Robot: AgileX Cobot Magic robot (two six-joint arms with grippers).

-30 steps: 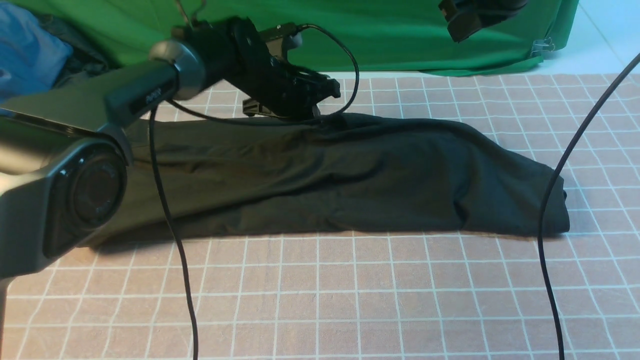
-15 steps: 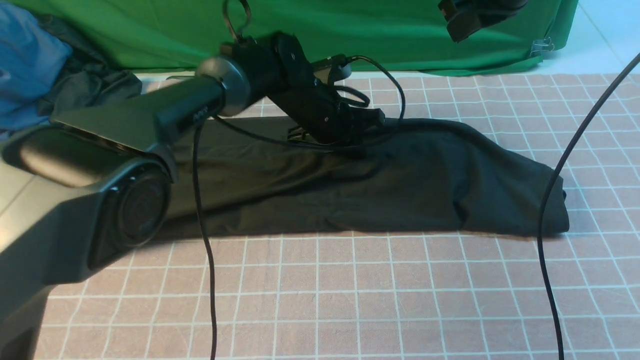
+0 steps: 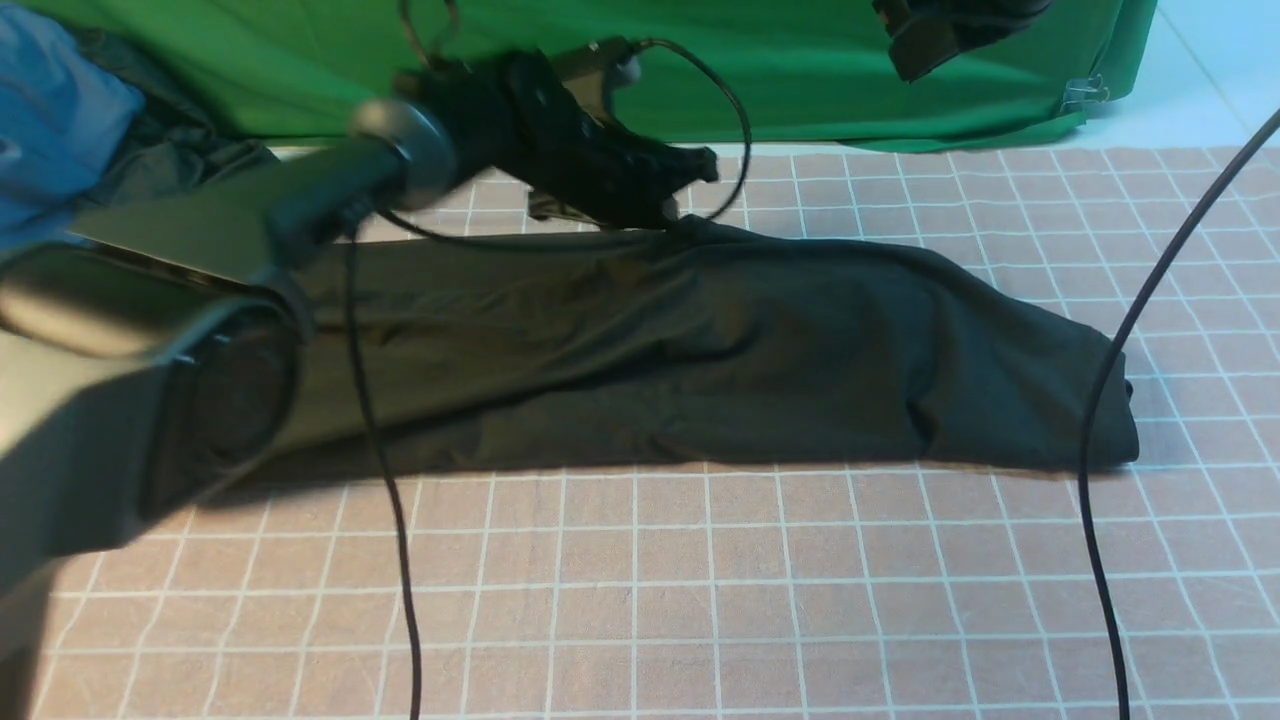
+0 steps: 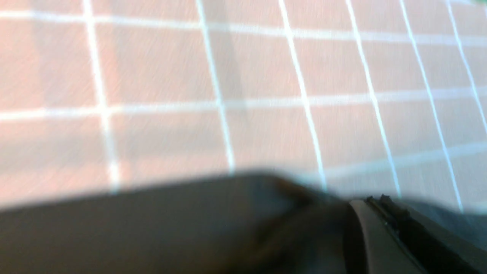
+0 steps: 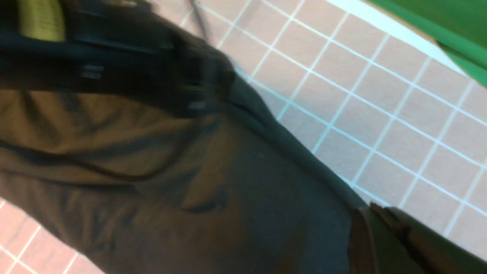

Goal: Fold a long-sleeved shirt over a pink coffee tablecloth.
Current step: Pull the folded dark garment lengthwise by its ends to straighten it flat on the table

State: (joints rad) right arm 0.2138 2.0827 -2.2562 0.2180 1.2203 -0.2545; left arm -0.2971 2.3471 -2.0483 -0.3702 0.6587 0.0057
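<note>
The black shirt lay mid-frame on the tablecloth, the blurred left arm and cables crossing it, green cloth behind, both jaws clenched.

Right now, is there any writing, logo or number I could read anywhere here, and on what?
None can be read.
The long-sleeved shirt shows only plain black fabric, no print or label.
The pink coffee tablecloth has white grid lines only.
The left arm is motion-blurred; any marking is unreadable.
</note>
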